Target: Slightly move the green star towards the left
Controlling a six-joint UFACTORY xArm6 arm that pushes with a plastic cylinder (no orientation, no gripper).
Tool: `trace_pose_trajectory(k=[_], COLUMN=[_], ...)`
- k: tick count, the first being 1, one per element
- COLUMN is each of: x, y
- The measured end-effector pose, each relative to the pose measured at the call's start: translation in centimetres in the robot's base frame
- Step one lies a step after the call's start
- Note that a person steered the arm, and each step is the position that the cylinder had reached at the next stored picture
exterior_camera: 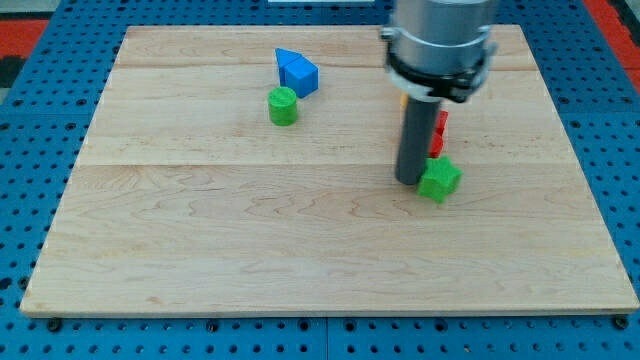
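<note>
The green star (440,179) lies right of the board's middle. My tip (408,181) stands just to the view's left of the star, touching or nearly touching its edge. A red block (438,131) sits right behind the star, partly hidden by the rod. A sliver of an orange or yellow block (402,99) shows behind the rod. A green cylinder (283,106) stands upper left of centre, with a blue block (297,73) right behind it.
The wooden board (250,230) lies on a blue pegboard table (30,60). The arm's grey body (440,45) hangs over the board's upper right and hides part of it.
</note>
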State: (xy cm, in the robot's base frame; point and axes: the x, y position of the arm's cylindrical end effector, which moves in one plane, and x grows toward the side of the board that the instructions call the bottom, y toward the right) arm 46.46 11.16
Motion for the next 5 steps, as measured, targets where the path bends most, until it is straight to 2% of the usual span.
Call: trace_pose_trajectory(k=[1,2,3,4,5], x=[1.1,5.6,5.3,2.8,3.0], y=[0.9,2.9,10.2,13.7,12.4])
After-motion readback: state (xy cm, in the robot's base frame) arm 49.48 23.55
